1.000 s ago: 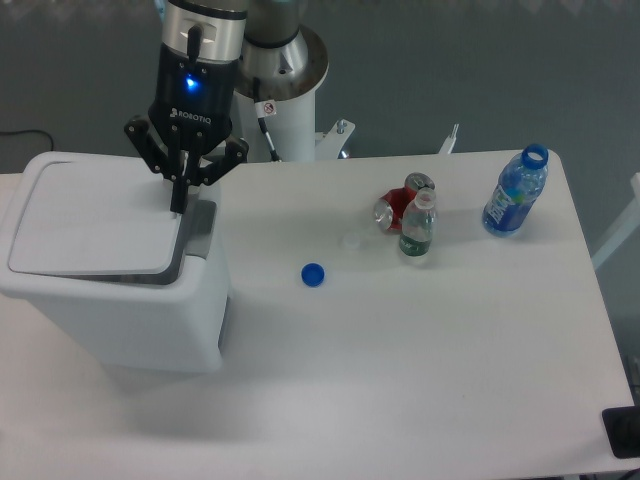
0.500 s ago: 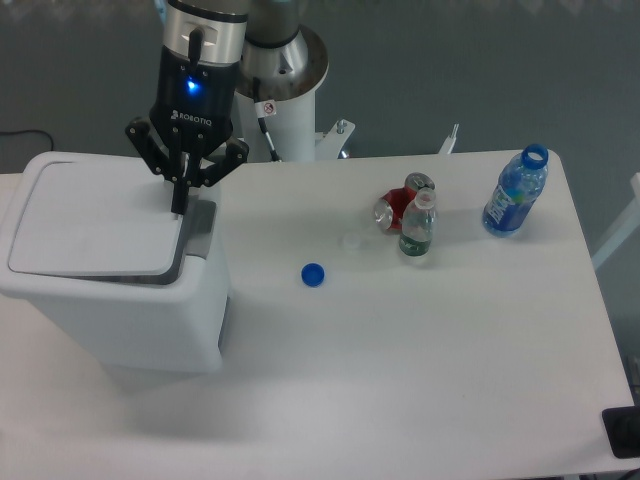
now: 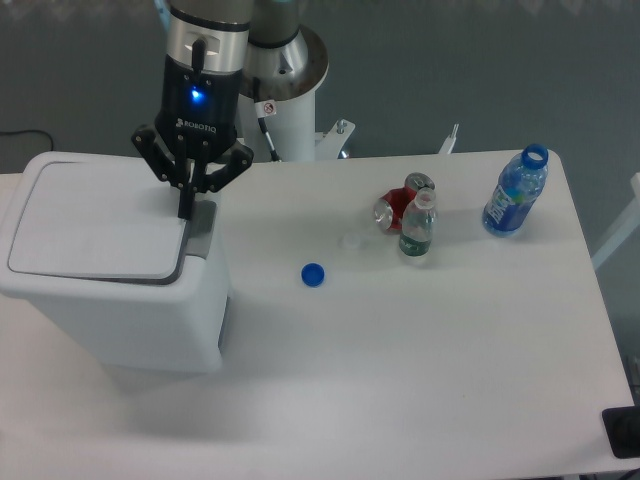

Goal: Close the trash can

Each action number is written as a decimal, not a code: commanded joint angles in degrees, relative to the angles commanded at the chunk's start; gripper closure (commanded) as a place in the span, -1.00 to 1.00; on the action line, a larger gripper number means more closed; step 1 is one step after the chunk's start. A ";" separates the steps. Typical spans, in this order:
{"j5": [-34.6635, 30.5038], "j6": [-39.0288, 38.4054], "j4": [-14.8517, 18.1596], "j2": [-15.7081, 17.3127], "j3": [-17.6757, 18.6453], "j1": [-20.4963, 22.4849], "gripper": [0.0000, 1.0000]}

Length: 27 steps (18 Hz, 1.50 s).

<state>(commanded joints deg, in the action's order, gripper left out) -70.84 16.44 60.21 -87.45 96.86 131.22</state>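
The trash can [image 3: 110,300] is a big boxy white bin at the table's left end. Its flat white lid [image 3: 95,220] lies almost level on top, with only a thin dark slit showing along its front edge. A grey tab [image 3: 203,232] sits at the lid's right side. My gripper [image 3: 186,212] points down at a slant over the lid's right edge, just beside the grey tab. Its fingers are shut together with nothing held, and the tips touch or nearly touch the lid's edge.
A blue bottle cap [image 3: 313,274] lies mid-table. Right of it are a crushed red can [image 3: 397,206], a small clear bottle [image 3: 417,228] and a faint clear cap [image 3: 350,241]. A capped blue bottle [image 3: 515,192] stands far right. The arm's white pedestal [image 3: 288,80] is behind.
My gripper has shifted slightly right and down at the lid's right edge. The lid has dropped lower, and the dark gap under its front edge has narrowed.
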 joint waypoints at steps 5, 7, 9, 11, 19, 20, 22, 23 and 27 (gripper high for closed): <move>0.00 0.26 0.00 0.09 0.00 -0.09 0.73; 0.00 0.26 0.00 0.17 0.00 -0.17 0.73; 0.00 0.26 0.00 0.18 0.09 -0.26 0.73; 0.00 0.26 0.00 0.09 0.09 -0.26 0.73; -1.58 1.23 -0.26 0.00 0.09 -0.26 0.73; -2.19 1.84 -0.26 0.00 0.09 -0.26 0.73; -2.55 2.63 -0.26 0.00 0.09 -0.35 0.72; -2.55 2.55 -0.26 0.09 0.09 -0.35 0.72; -2.37 2.64 -0.18 0.35 -0.35 -0.70 0.72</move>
<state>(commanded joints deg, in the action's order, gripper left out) -73.21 19.07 60.03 -87.10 96.51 130.52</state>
